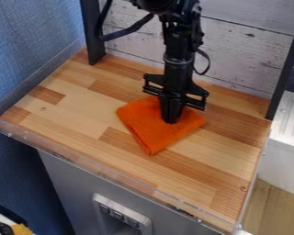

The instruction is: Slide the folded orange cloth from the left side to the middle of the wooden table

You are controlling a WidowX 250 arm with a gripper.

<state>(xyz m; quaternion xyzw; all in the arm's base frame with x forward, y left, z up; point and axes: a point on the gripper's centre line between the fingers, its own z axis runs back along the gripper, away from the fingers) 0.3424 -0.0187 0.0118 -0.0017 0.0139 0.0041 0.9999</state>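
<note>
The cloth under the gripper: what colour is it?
The cloth is plain orange, seen best in the camera view.

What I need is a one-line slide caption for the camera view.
A black tool points straight down at an orange cloth on a wooden worktop, with whitewashed boards behind.

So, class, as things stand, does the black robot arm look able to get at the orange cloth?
Probably yes. The black robot arm comes down from above, its tool points down at the orange cloth, and nothing is seen lying between them. Whether they touch is hard to tell.
</note>
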